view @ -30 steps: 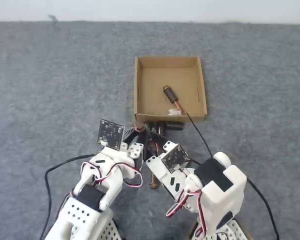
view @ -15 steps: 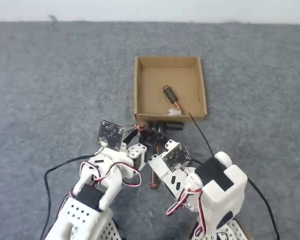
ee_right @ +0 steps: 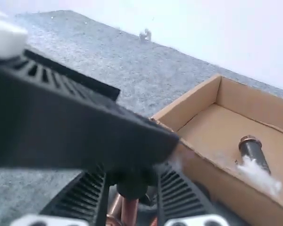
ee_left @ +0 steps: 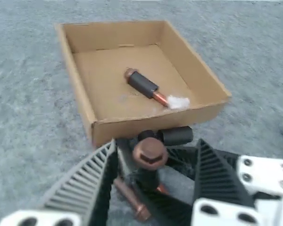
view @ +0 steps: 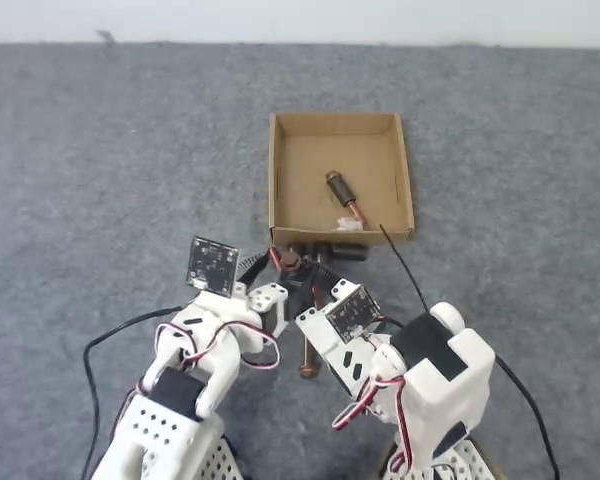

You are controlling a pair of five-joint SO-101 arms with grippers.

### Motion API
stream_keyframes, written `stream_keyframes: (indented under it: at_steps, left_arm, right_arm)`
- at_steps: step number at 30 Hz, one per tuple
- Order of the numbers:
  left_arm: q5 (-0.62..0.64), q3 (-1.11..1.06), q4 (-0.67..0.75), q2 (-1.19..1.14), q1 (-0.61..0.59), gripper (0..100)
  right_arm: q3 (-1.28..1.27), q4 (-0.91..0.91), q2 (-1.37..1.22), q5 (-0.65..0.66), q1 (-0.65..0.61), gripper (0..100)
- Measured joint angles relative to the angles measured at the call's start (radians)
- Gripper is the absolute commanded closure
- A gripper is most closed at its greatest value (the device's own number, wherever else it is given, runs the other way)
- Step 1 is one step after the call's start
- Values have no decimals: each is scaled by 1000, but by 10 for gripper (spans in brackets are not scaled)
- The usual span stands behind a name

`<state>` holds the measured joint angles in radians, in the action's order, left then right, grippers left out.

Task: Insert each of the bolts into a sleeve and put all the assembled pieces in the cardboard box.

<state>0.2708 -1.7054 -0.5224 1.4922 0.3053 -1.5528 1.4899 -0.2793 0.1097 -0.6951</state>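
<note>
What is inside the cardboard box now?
One bolt in a black sleeve lies in the cardboard box, with a white tuft at its tip. The near wall covers a thin strip of floor.

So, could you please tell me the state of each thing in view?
cardboard box: open-topped, one assembled piece inside.
left gripper: open.
right gripper: shut on held sleeve.
held sleeve: upright, bolt inserted.
loose bolt: lying on carpet.
loose sleeve: lying beside the box.
</note>
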Motion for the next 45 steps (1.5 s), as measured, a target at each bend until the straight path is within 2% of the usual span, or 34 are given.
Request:
stream_keyframes:
  at_steps: [8,14,34,38,45]
  left_arm:
    - [23,25,0,2,-101,776]
    - [29,55,0,2,-147,992]
    - [32,5,-17,2,-387,989]
    - [37,25,-97,2,-411,989]
    - [32,28,-118,2,-419,989]
  right_arm:
    - [0,0,0,0,0,993]
    - [0,-14,0,0,2,993]
    - [0,-25,38,-17,28,993]
    - [0,-135,132,-94,34,993]
    - [-3,-316,278,-114,58,993]
